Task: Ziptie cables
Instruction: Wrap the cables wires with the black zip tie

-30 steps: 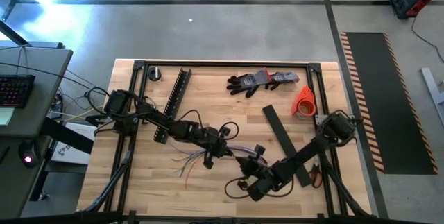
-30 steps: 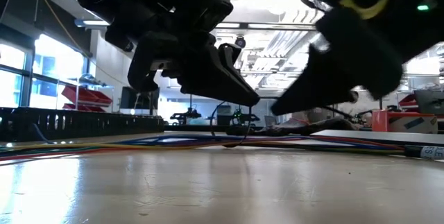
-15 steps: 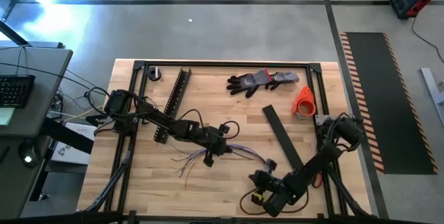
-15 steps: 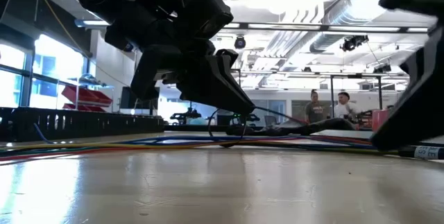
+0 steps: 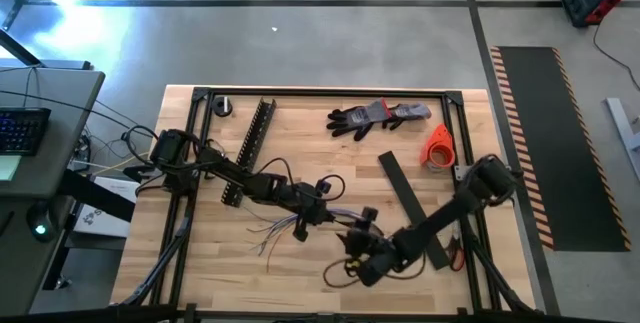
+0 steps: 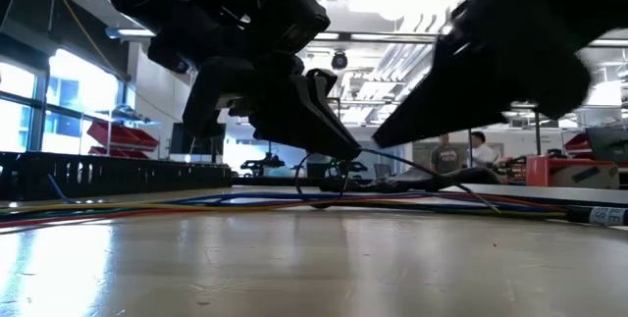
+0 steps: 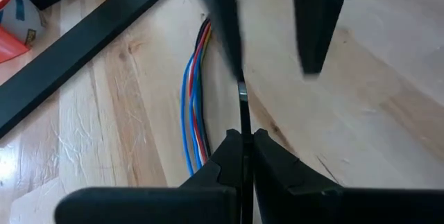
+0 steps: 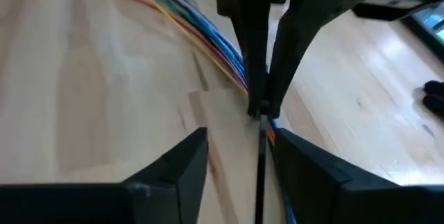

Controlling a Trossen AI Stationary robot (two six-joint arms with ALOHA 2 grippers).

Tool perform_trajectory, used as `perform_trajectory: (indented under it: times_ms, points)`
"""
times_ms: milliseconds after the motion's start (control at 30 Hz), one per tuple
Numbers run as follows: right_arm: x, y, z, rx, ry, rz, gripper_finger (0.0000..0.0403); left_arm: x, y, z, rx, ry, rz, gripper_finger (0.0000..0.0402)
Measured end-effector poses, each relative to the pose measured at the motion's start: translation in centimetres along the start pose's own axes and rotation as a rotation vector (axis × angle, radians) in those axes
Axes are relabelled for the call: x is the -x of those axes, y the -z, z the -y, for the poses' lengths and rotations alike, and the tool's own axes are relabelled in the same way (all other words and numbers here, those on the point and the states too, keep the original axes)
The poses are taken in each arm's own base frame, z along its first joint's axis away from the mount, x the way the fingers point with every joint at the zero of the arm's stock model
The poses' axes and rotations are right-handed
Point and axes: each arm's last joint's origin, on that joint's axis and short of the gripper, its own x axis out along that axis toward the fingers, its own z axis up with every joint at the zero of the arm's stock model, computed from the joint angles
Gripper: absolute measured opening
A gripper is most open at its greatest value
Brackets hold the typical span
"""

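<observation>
Cables (image 5: 300, 225) lie bunched mid-worktop (image 5: 300, 113), under both arms. Left pincer (image 7: 243, 141), reaching in from the left edge, is clamped on a thin dark strap, probably the ziptie. Right pincer (image 8: 239, 148), jaws parted, straddles that strap from the near right. Advice: close squarely on the strap, then pull along its length.

1. The dark six-joint left arm reaches from its base diagonally across the table, its two-finger left gripper (image 5: 322, 215) low over the wood.
2. Its fingers (image 7: 229, 156) are pressed together (only a thin black strip shows between the tips).
3. The dark right arm stretches from the opposite side toward it, folded low.
4. The right gripper (image 5: 352, 246) sits just beside the left one, its fingers (image 8: 182, 156) spread apart.
</observation>
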Motion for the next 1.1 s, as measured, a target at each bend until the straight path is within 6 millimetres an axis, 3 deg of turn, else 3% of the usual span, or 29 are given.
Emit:
perform_trajectory:
  times_ms: [200, 633, 867, 1100]
  points:
    - [-2.4, 0.0, 1.0, 0.021, 0.014, -0.047, 0.0141, 0.0, 0.0, 0.0, 0.011, -0.001, 0.004, 0.0]
    - [-2.5, 0.0, 0.9, 0.045, 0.022, -0.038, 0.0007, 0.0, -0.1, 0.0, 0.026, 0.002, 0.008, 0.0]
    - [-1.8, 0.5, 0.4, -0.047, 0.013, -0.052, 0.0002, 0.0, 0.0, 0.0, 0.036, -0.005, -0.002, 0.0]
    - [0.6, 2.6, -0.6, -0.168, 0.022, -0.115, 0.0001, 0.0, 0.1, 0.0, 0.038, -0.004, -0.011, 0.0]
